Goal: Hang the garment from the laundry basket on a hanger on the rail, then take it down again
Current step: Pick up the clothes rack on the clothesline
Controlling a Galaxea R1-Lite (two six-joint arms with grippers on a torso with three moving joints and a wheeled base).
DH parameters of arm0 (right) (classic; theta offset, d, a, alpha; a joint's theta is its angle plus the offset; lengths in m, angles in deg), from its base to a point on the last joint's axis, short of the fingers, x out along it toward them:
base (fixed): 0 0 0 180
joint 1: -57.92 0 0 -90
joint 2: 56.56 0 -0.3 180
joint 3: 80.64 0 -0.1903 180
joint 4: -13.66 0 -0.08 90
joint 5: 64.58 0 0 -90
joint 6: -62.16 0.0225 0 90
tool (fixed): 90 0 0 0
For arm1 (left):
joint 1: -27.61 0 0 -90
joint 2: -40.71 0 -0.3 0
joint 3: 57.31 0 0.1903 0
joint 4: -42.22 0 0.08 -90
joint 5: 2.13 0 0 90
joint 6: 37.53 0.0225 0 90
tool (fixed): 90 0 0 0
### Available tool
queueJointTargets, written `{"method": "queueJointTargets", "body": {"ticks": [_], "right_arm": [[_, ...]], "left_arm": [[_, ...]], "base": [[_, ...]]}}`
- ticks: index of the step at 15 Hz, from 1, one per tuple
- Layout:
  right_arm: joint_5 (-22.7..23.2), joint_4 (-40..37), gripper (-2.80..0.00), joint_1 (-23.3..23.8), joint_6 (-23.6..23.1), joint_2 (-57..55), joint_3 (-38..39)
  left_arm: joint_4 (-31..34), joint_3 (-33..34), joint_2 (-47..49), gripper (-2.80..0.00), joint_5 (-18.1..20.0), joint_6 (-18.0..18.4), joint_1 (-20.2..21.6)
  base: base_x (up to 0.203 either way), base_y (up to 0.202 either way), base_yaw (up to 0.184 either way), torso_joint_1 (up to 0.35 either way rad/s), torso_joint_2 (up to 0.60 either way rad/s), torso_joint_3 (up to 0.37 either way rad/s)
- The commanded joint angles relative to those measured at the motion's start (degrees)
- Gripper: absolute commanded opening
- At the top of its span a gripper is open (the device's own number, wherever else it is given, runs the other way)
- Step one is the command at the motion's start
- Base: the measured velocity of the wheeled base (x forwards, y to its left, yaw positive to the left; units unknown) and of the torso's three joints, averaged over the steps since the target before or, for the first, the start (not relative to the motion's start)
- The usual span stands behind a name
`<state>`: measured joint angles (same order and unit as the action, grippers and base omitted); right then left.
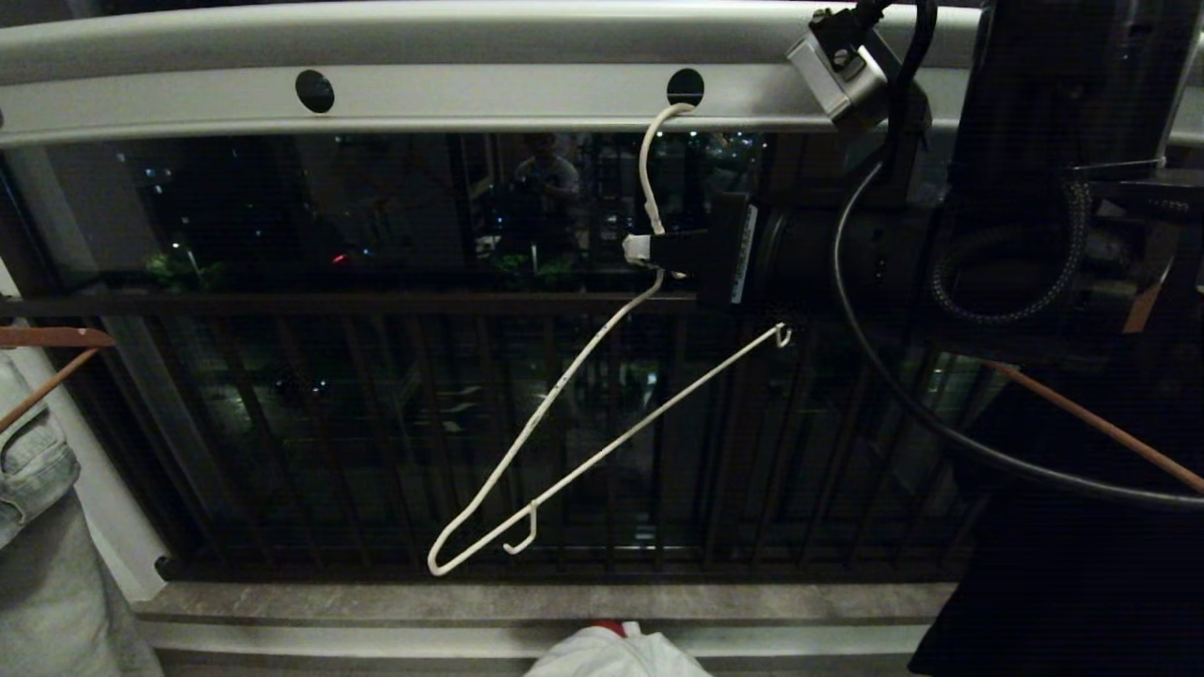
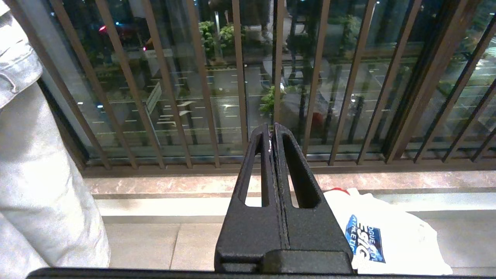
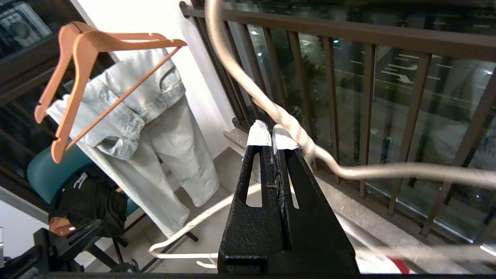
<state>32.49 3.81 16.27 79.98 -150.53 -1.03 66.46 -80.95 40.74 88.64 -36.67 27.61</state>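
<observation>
The right hand (image 1: pixel 640 249) reaches in from the right, level, just under the rail (image 1: pixel 470 94). Its fingers are together and lie against the twisted neck of the hanger (image 1: pixel 564 395), where neck meets hook; the wrist view shows the wire crossing beside the white fingertips (image 3: pixel 285 139), touching them, rather than plainly pinched between them. The hanger's hook goes up into one of the rail's round holes (image 1: pixel 686 86). Below the hand the hanger hangs tilted, one end low to the left and the other arm rising to the right, where its small end hook sits just below the right arm.

The hanger is bare. The shirt (image 1: pixel 616 653) lies crumpled on the floor by the balcony step (image 1: pixel 470 602), well below the right hand and roughly under the hanger; its blue print (image 2: pixel 363 239) faces up.

The left hand (image 2: pixel 272 135) is low, fingers pressed together and holding nothing, pointing toward the railing bars (image 2: pixel 240 77). The shirt lies near it on the floor, apart from it.

At the left, pale jeans (image 3: pixel 155 128) hang from a brown wooden hanger (image 3: pixel 85 77).
</observation>
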Motion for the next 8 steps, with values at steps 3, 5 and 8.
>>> {"method": "queueJointTargets", "body": {"ticks": [3, 5, 8], "right_arm": [[0.0, 0.1, -2.80, 0.0, 0.2, 1.4, 2.1], [-0.1, -0.2, -2.80, -0.1, 0.2, 2.4, 3.1], [-2.6, -3.3, -2.80, -1.3, 0.1, 5.1, 3.8]], "left_arm": [[0.0, 0.0, 0.0, -2.80, 0.0, 0.0, 0.0], [0.0, 0.0, 0.0, -2.80, 0.0, 0.0, 0.0], [0.0, 0.0, 0.0, -2.80, 0.0, 0.0, 0.0]], "base": [[0.000, 0.000, 0.000, 0.000, 0.00, 0.000], [0.000, 0.000, 0.000, 0.000, 0.00, 0.000], [0.000, 0.000, 0.000, 0.000, 0.00, 0.000]]}}
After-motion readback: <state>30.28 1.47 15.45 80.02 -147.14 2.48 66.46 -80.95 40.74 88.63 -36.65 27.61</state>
